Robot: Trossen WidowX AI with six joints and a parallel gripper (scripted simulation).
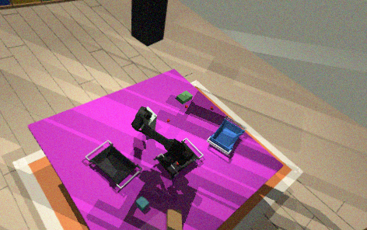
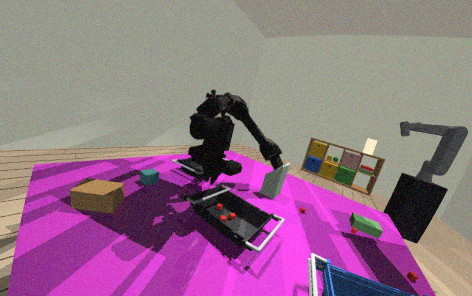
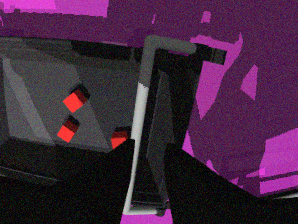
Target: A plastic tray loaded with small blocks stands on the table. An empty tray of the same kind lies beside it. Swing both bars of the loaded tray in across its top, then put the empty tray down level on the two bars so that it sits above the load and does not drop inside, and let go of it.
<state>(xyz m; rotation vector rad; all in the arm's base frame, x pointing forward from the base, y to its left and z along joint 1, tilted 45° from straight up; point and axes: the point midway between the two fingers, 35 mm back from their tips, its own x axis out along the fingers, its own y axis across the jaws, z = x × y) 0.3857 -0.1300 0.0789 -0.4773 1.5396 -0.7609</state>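
Observation:
The loaded black tray (image 2: 250,220) (image 3: 37,105) holds several small red blocks (image 2: 219,206) (image 3: 74,101). One wire bar (image 2: 209,196) (image 3: 140,112) reaches inward over the tray, just inside that end wall. The other bar (image 2: 270,235) (image 1: 195,148) is swung out beyond the opposite end. My gripper (image 2: 212,181) (image 3: 149,148) is slightly open above the inward bar, which runs close by the left fingertip in the wrist view; no grip on it shows. The empty dark tray (image 1: 113,165) lies apart, its bars (image 1: 98,151) (image 1: 129,180) out at both ends. My arm hides part of the loaded tray in the top view.
A blue tray (image 1: 227,136) (image 2: 360,282) stands near the table edge. A teal block (image 1: 142,203) (image 2: 149,176), a tan block (image 1: 174,219) (image 2: 97,196), a green block (image 1: 184,97) (image 2: 366,225) and loose red blocks (image 1: 168,120) (image 2: 302,210) lie around. A pale block (image 2: 275,182) is at my arm's base.

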